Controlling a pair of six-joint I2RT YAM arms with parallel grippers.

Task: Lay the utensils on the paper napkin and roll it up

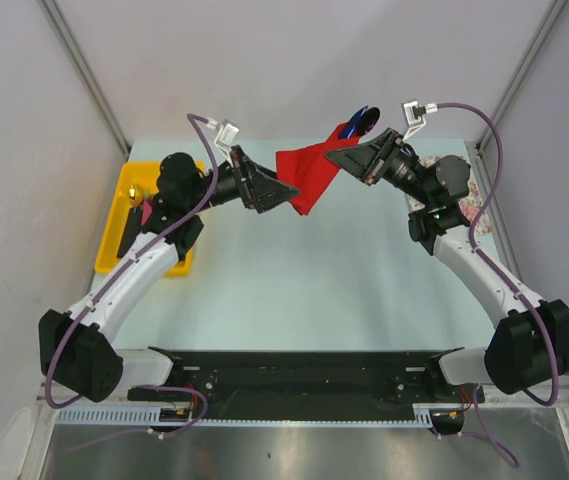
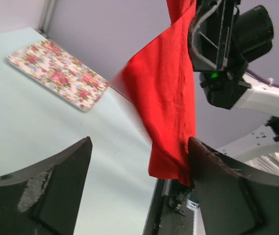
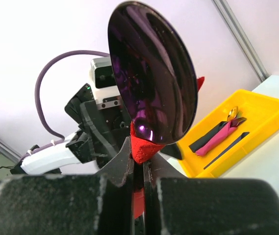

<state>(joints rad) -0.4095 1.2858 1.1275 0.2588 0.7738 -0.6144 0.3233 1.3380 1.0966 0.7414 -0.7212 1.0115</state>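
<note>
Holding one red paper napkin (image 1: 307, 178) aloft: our right gripper (image 1: 336, 157) pinches it tight, with one purple spoon (image 3: 151, 73) poking out bowl-up. Its long axis runs from the spoon down-left toward our left gripper (image 1: 290, 192), jaws wide, gripping nothing. We count three utensils (image 3: 220, 138) in one yellow tray (image 1: 112, 230).

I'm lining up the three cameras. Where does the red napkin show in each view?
Top external: red napkin upper centre, hanging from the right gripper.
Left wrist: centre, draping down from the top edge.
Right wrist: a small fold pinched below the purple spoon.
Shared landmark: the right gripper, clamping it in all three.
</note>
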